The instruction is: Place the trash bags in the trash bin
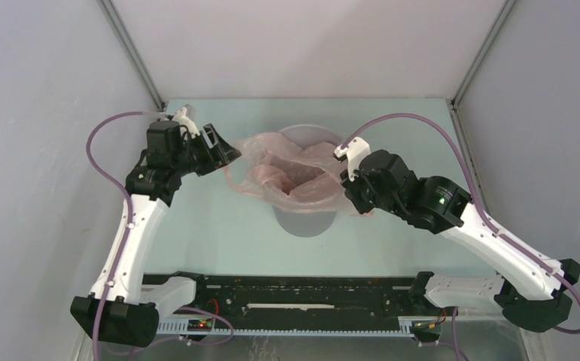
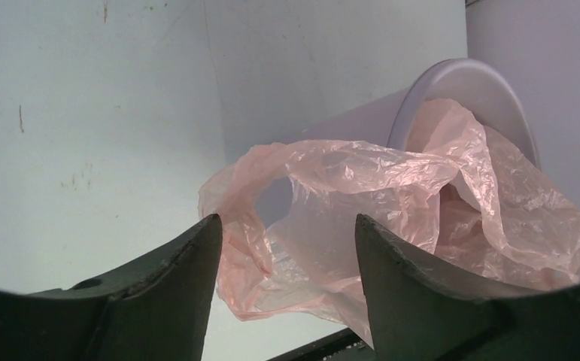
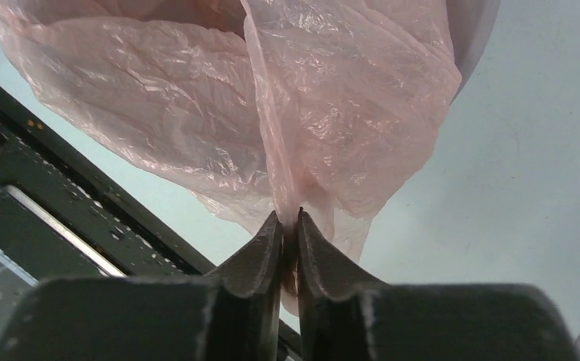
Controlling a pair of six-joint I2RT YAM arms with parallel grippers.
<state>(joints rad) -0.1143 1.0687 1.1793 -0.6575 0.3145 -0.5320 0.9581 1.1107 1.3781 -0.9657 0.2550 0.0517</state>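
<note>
The pale-pink trash bag lies crumpled over the mouth of the grey trash bin, spilling past its rim on the left. In the left wrist view the bag hangs out of the bin, one handle loop facing me. My left gripper is open, just left of the bag; its jaws stand apart with film between them but not gripped. My right gripper is shut on a fold of the bag at the bin's right side; the jaws pinch the film.
The light table is walled by grey panels on three sides. A black rail with electronics runs along the near edge between the arm bases; it also shows in the right wrist view.
</note>
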